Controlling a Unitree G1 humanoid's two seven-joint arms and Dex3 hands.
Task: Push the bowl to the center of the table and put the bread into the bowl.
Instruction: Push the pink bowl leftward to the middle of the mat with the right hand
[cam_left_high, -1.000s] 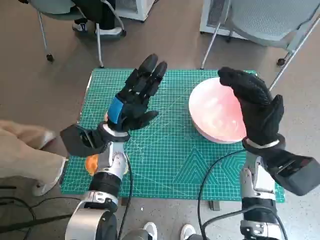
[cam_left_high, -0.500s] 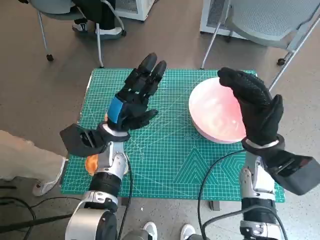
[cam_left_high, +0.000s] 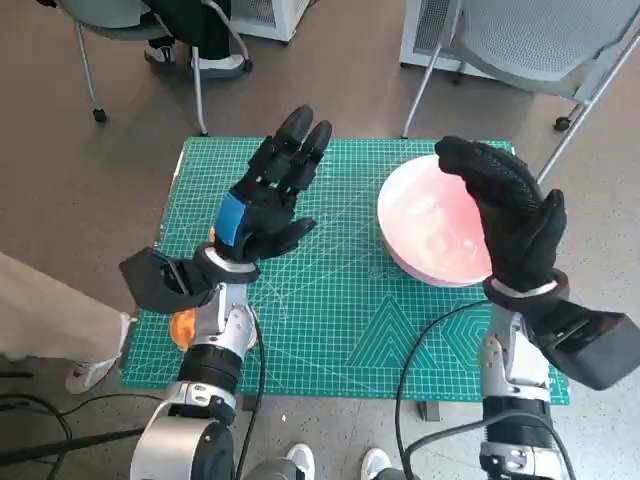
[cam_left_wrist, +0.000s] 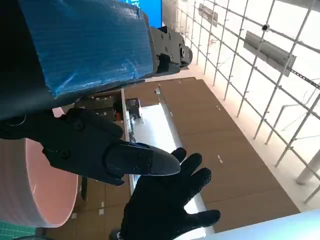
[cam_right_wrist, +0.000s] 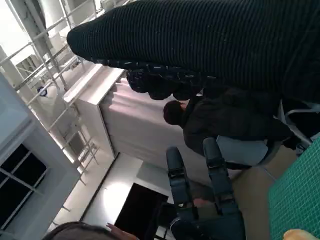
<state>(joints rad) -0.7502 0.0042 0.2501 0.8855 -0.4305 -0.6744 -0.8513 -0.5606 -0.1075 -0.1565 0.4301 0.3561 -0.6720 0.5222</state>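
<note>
Across the preceding second neither hand had moved to any visible degree: the left hand (cam_left_high: 268, 200) and the right hand (cam_left_high: 510, 215) occupied the same raised stations over the table, and the only change in the head view was a person's pale trouser leg (cam_left_high: 45, 310) drawing back at the lower left. This was judged to mean no progress on the task; the push had not begun. The left hand stood upright above the left half of the green cutting mat (cam_left_high: 330, 310), blue-taped back toward the camera, fingers extended and slightly apart, holding nothing. The right hand, likewise raised with fingers spread and empty, stood at the near right side of the pink bowl (cam_left_high: 430, 225), palm turned toward it; whether it touched the rim could not be determined. The bowl sat on the right portion of the mat, off centre. The bread (cam_left_high: 183, 327) lay at the near left edge of the mat, mostly hidden behind the left forearm, only an orange-brown patch showing. The right hand appeared placed to sweep the bowl leftward. Chairs (cam_left_high: 540, 40) stood on the floor beyond the table.
</note>
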